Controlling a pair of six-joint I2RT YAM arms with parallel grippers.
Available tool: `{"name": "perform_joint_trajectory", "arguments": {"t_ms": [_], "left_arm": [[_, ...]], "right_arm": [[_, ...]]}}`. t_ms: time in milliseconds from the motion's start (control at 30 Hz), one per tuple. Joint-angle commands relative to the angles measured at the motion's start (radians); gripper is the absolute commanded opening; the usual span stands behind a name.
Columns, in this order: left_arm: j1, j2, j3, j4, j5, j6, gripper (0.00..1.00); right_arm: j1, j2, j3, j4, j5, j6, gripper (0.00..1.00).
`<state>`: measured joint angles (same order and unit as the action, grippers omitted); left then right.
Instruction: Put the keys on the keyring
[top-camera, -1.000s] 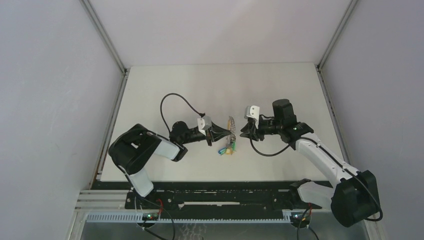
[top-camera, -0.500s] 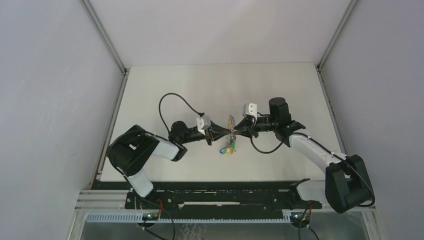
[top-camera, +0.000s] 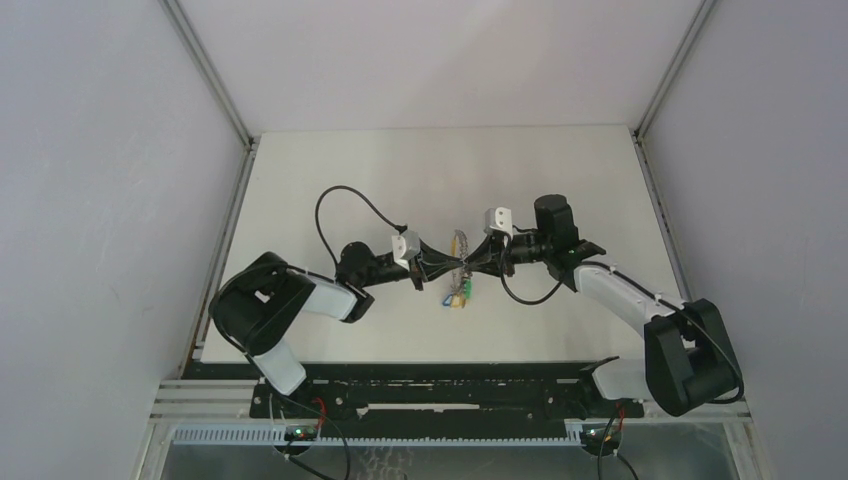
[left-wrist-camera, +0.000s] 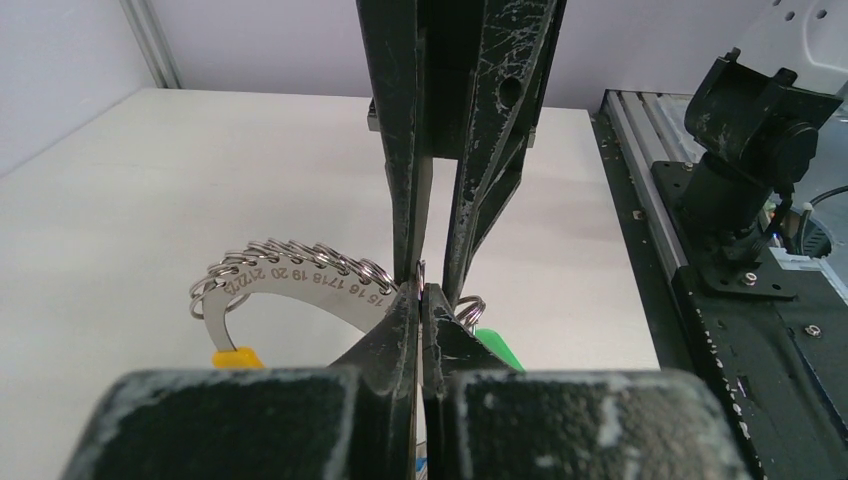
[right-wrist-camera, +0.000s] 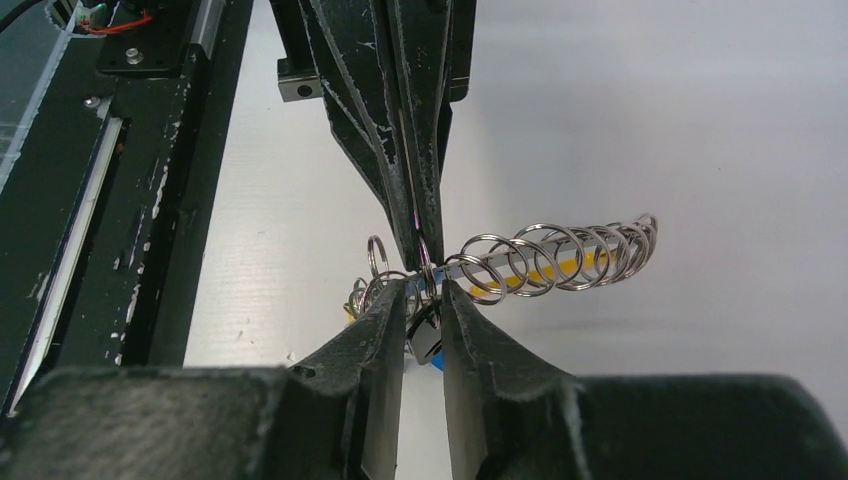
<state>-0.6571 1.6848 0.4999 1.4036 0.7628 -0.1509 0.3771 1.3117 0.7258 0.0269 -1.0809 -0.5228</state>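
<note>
Keyring (left-wrist-camera: 300, 283) is held up over mid-table (top-camera: 350, 170) between the two grippers, with its blue and green tags (top-camera: 455, 298) hanging below. The left gripper (left-wrist-camera: 422, 300) is clamped tight on one of its rings. The right gripper (right-wrist-camera: 425, 295) meets it tip to tip, jaws narrow around a ring and a small dark piece (right-wrist-camera: 427, 340); can't tell if they grip.

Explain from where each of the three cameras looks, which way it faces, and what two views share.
Top external: above and behind the arm bases, looking down on the table; both arms show, the left gripper and right gripper tip to tip at the keyring.
Left wrist: on the left arm, facing the right gripper; own fingers at the bottom.
Right wrist: on the right arm, facing the left gripper; own fingers at the bottom.
Shared: both wrist views show the keyring.
</note>
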Motion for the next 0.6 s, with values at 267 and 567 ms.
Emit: {"name": "perform_joint_trajectory", "arguments": {"t_ms": [267, 567], "left_arm": [[-0.013, -0.039, 0.005, 0.067, 0.015, -0.012, 0.00], [-0.010, -0.011, -0.004, 0.066, -0.003, 0.018, 0.26]], "right_arm": [[-0.003, 0.007, 0.058, -0.016, -0.051, -0.033, 0.00], [0.021, -0.024, 0.160, -0.284, 0.086, -0.155, 0.00]]}}
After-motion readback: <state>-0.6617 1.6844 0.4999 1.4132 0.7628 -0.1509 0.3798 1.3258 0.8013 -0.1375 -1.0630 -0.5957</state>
